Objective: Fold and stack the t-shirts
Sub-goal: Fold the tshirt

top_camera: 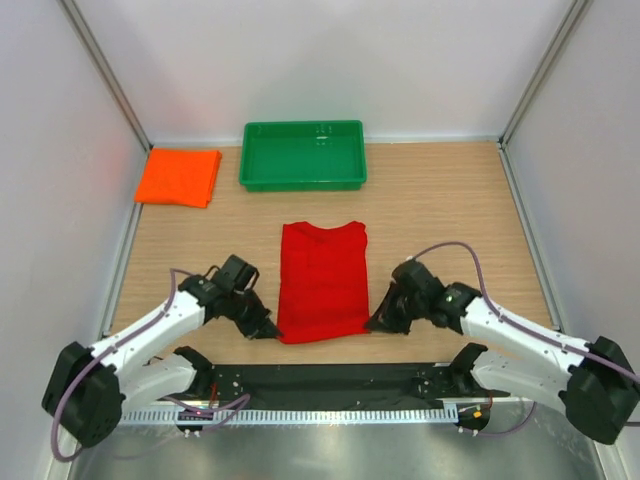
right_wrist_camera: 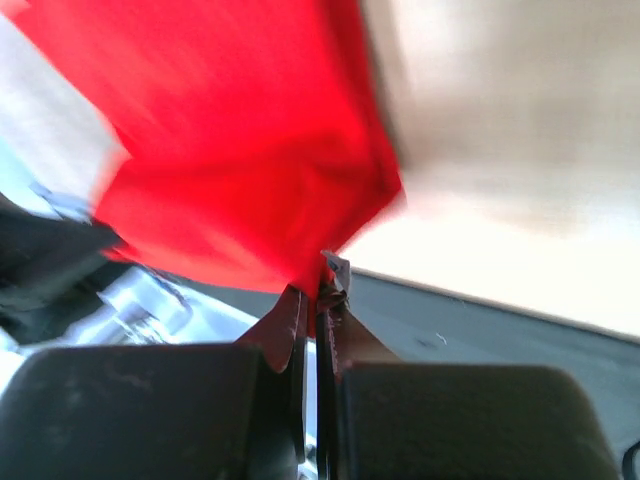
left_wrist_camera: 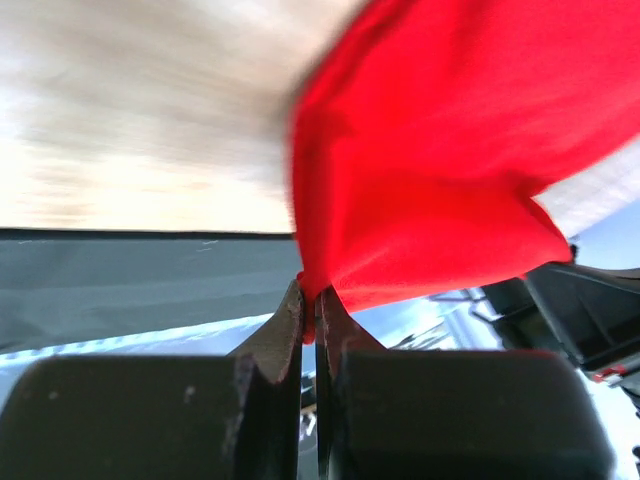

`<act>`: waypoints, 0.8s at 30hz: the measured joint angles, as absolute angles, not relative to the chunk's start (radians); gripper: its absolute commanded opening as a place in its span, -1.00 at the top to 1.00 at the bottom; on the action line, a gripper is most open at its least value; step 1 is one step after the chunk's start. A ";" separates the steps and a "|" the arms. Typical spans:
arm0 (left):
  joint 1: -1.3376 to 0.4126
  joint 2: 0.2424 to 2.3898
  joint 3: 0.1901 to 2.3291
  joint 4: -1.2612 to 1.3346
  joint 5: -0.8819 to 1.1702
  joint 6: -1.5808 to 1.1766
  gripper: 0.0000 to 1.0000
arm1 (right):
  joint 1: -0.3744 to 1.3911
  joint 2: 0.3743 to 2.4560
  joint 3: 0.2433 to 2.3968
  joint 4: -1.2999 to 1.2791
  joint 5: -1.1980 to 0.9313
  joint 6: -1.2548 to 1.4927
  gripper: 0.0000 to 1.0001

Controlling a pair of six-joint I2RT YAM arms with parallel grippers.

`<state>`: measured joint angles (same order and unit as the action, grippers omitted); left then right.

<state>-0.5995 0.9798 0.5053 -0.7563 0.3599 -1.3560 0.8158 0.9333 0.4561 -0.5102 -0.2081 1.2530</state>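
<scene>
Red t-shirt (top_camera: 322, 282) folded lengthwise at mid-table, its near corners pinched by the left gripper (left_wrist_camera: 310, 305) and right gripper (right_wrist_camera: 318, 295), both clamped on cloth. Orange t-shirt (top_camera: 179, 177) lies folded far left, beside the green tray (top_camera: 303, 182).

So the red t-shirt (top_camera: 322, 282) is folded into a long narrow strip, lying mid-worktop (top_camera: 440, 200). The orange t-shirt (top_camera: 179, 177) sits folded flat, well apart at the far-left corner.
</scene>
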 measured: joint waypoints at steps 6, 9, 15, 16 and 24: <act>-0.491 1.187 0.739 -0.778 0.340 -1.233 0.99 | 0.604 1.142 0.670 -0.569 -0.290 1.034 0.98; -0.429 1.280 0.848 -0.785 0.340 -1.163 1.00 | 0.538 1.230 0.760 -0.588 -0.334 0.939 0.98; -0.363 1.480 1.058 -0.810 0.347 -1.046 0.99 | 0.440 1.409 0.922 -0.617 -0.404 0.807 0.98; -0.355 1.507 1.089 -0.815 0.348 -1.032 1.00 | 0.428 1.435 0.946 -0.620 -0.411 0.795 0.98; -0.299 1.716 1.326 -0.855 0.350 -0.946 1.00 | 0.353 1.658 1.169 -0.631 -0.467 0.709 0.98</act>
<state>-0.2993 1.7161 1.3258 -0.8551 0.3496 -0.9459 0.3534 1.6577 1.1687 -0.6308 -0.4675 0.7090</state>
